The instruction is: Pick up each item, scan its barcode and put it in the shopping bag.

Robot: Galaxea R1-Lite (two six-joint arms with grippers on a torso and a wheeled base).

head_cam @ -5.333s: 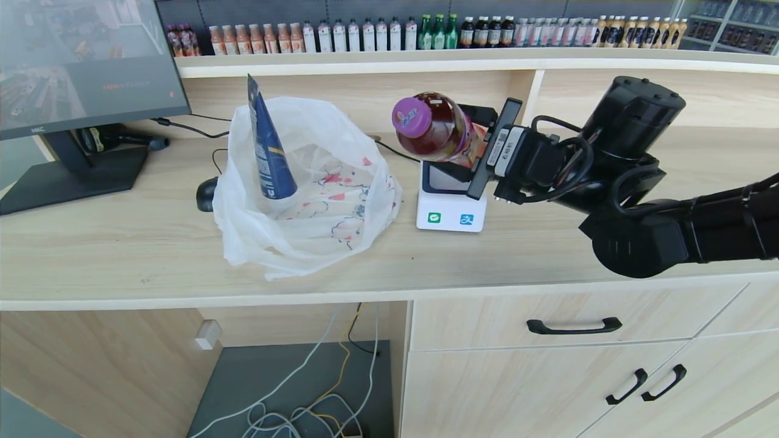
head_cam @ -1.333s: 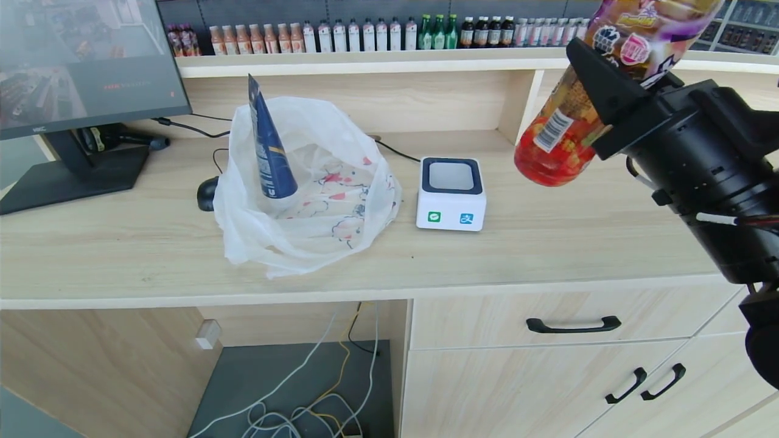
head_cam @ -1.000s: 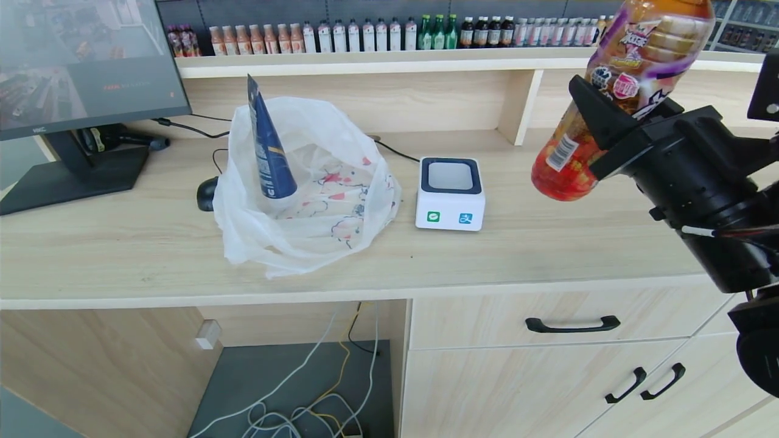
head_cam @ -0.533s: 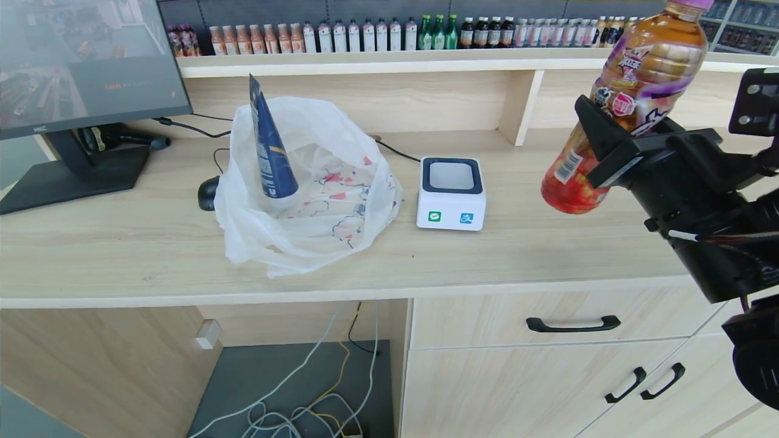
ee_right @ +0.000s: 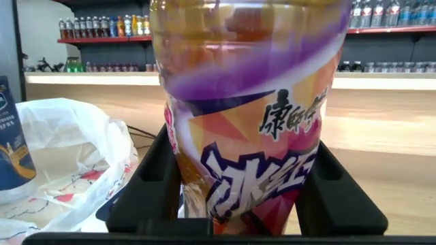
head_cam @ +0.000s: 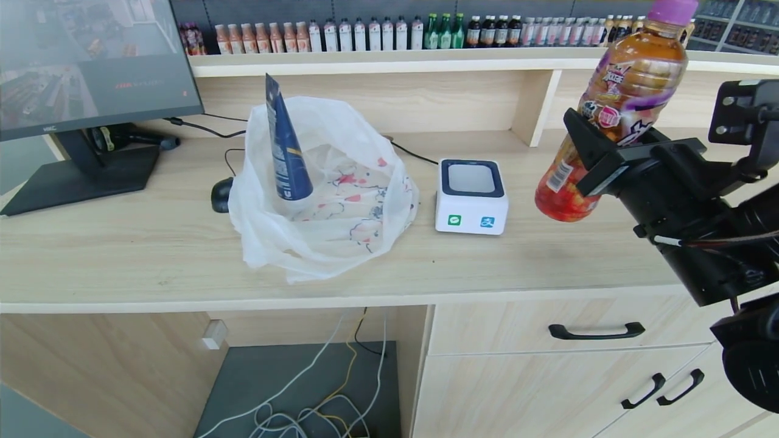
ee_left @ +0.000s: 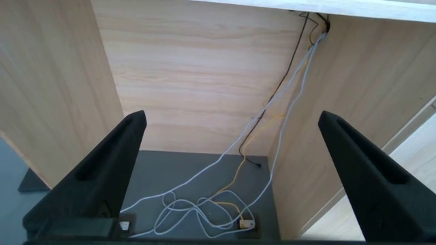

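Iced tea bottle (head_cam: 616,112), frame right, pinched in your right gripper (head_cam: 599,159): carry high over scanner (head_cam: 471,196), lower into shopping bag (head_cam: 380,234) beside blue tube (head_cam: 286,159).

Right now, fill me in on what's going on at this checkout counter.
The robot's right claw is shut on a purple-capped drink bottle. It holds the bottle cap-up and tilted in the air, to the right of the white scanner on the counter. The shopping bag sits open on the scanner's other side, with a blue tube standing in it. The left claw hangs open and empty below the counter, over the cables.
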